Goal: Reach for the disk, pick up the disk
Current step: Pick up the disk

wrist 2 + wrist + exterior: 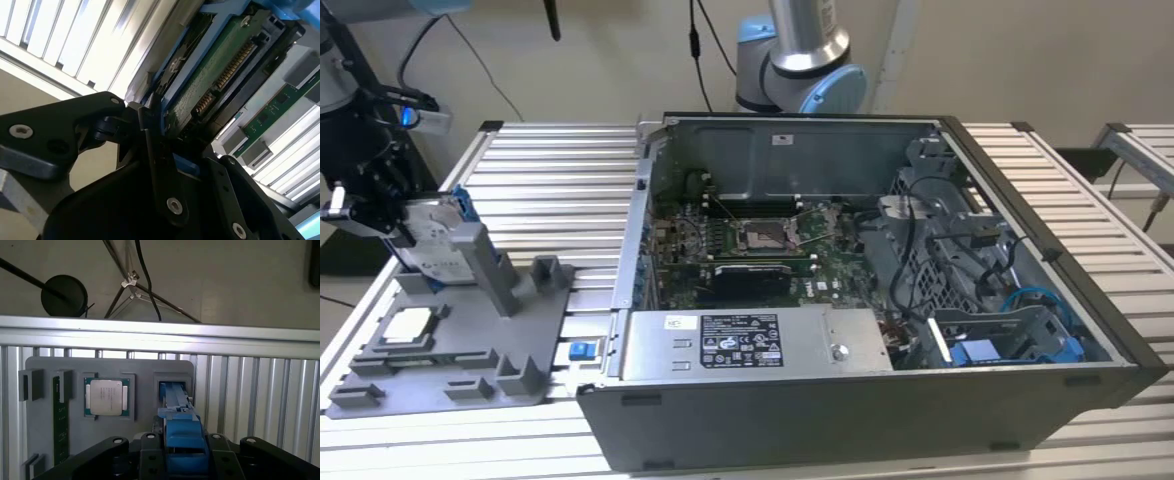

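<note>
Claw: my gripper (pixel 183 442) is clamped on the blue bracket (pixel 175 395).
Disk position: the disk (pixel 435 238) stands on edge in the grey fixture (pixel 467 340), at the exterior view's left.
Handling: I judge it stiff, fairly heavy and shock-sensitive. Grip the bracket sides, not the circuit board (pixel 215 75).

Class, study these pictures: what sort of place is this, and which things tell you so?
Probably a robotics lab bench for computer assembly: an open computer case on a slatted metal table, a grey parts fixture, and the gripper closed on the disk.
</note>
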Controlling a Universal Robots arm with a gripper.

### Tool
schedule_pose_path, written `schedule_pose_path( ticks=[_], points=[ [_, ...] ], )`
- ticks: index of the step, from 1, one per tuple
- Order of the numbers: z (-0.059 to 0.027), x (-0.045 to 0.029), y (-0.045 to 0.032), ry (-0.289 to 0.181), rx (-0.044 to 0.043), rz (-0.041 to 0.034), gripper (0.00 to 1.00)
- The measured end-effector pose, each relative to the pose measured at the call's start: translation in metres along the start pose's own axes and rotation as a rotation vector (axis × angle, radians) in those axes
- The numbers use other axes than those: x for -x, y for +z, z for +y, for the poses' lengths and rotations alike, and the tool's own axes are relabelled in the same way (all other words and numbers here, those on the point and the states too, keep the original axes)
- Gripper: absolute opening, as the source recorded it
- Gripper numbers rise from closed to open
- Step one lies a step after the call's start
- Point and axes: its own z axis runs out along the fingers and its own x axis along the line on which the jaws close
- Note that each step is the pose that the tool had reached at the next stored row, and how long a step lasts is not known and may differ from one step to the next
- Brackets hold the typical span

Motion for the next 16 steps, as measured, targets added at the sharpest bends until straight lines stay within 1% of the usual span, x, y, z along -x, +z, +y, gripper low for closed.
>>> schedule_pose_path(
  ticks=[12,13,14,15,16],
  points=[
    [0.0,0.0,0.0,0.0,-0.0001,0.001,0.0],
    [0.0,0.0001,0.0,0.0,-0.0001,0.0026,0.0],
    [0.0,0.0002,0.0001,0.0,-0.0001,0.0065,0.0],
    [0.0,0.0001,0.0001,0.0,0.0,0.0086,0.0],
    [0.0,0.0001,0.0001,0.0,0.0001,0.0087,0.0]
  ],
)
